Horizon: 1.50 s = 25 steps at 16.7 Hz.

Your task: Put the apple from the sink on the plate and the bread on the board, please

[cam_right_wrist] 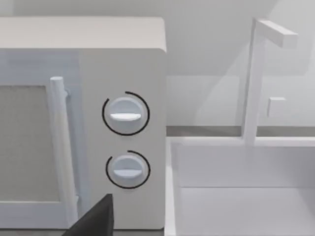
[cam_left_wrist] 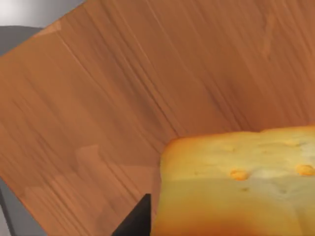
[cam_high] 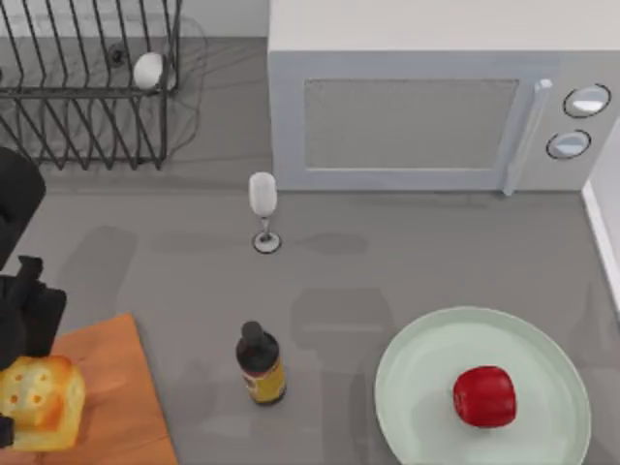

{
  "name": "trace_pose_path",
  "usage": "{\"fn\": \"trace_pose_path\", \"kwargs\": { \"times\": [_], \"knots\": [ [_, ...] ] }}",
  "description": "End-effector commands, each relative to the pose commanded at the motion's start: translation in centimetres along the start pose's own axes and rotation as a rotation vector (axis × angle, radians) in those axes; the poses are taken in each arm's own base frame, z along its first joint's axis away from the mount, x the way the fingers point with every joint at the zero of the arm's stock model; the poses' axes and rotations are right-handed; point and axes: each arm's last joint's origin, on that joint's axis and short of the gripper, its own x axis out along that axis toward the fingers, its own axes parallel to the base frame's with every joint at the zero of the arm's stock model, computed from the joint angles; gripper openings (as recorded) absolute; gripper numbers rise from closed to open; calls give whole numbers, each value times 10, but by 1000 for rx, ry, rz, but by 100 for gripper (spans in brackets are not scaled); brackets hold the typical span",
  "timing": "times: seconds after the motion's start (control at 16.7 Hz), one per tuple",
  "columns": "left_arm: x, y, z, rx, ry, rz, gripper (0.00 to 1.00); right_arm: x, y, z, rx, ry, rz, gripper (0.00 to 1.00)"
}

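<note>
The bread [cam_high: 41,403], golden with a toasted crust, is over the near left part of the orange-brown board [cam_high: 111,387]. My left gripper [cam_high: 21,363] is at the table's left edge, shut on the bread. In the left wrist view the bread [cam_left_wrist: 236,182] is close above the board's grain [cam_left_wrist: 123,88], with one dark finger [cam_left_wrist: 137,220] against its side. The red apple [cam_high: 484,395] lies on the pale green plate [cam_high: 436,358] at the near right. A dark part of my right gripper [cam_right_wrist: 93,219] shows before the microwave [cam_right_wrist: 78,98] and the white sink [cam_right_wrist: 236,196].
A dark bottle [cam_high: 260,364] stands between board and plate. A wine glass [cam_high: 263,205] stands in front of the microwave [cam_high: 436,107]. A wire dish rack [cam_high: 87,82] holding a white object [cam_high: 147,70] is at the back left. The sink's rim [cam_high: 603,232] runs along the right edge.
</note>
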Motion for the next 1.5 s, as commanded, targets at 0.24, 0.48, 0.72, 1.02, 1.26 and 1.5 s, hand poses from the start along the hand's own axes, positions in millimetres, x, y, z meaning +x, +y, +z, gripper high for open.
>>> {"fn": "trace_pose_path", "kwargs": {
  "times": [0.24, 0.48, 0.72, 1.02, 1.26, 1.5],
  "knots": [
    [6, 1, 0, 1, -1, 14, 0, 0, 0, 0, 0, 0, 0, 100],
    [6, 1, 0, 1, -1, 14, 15, 0, 0, 0, 0, 0, 0, 100],
    [6, 1, 0, 1, -1, 14, 45, 0, 0, 0, 0, 0, 0, 100],
    [6, 1, 0, 1, -1, 14, 83, 0, 0, 0, 0, 0, 0, 100],
    [6, 1, 0, 1, -1, 14, 100, 0, 0, 0, 0, 0, 0, 100],
    [6, 1, 0, 1, -1, 14, 100, 0, 0, 0, 0, 0, 0, 100]
  ]
}}
